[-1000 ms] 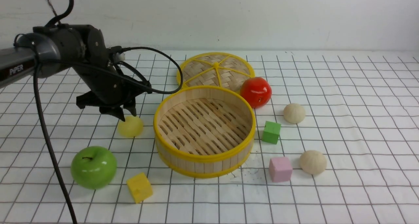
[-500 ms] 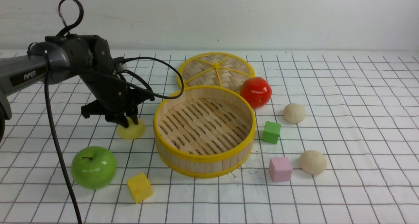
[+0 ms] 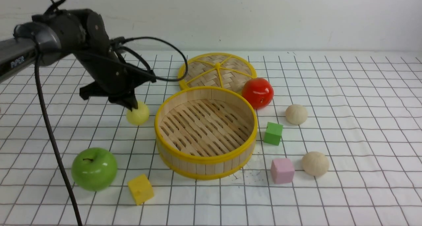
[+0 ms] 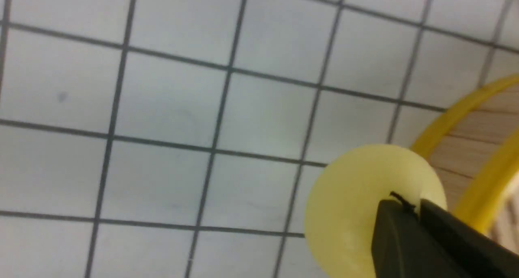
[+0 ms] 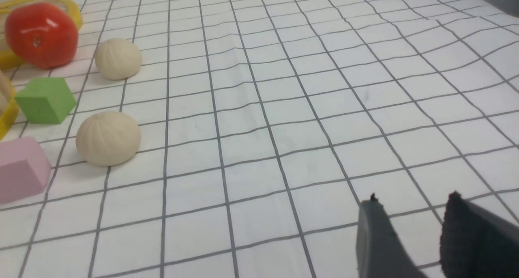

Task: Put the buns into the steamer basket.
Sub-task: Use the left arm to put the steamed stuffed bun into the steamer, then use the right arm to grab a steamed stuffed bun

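- The left claw is pinched shut on the crown of the pale yellow bun. The bun hangs just left of the steamer basket, outside its rim. The basket floor holds nothing yet.
- The grip looks thin. In the left wrist view the tips sit almost together on a small part of the dome, so a jolt or a quick swing could let the bun slip. If it drops it would likely roll across the desk toward the green apple or the yellow cube.
- The bun's underside seems about level with the basket's yellow rim. Carried straight right without more height, it could strike the rim. That would knock it loose or push the basket toward the green cube and the red apple.
- The cable loops from the wrist close to the woven lid and might drag on it during the move.
- The right claw stands partly open, grips nothing, and hovers over bare desk on the right, well apart from everything.
- The basket mouth is wide, with free space above it.
- The far cream bun has open desk around it.
- The near cream bun lies just beside the pink cube, so its right and near sides offer cleaner access.
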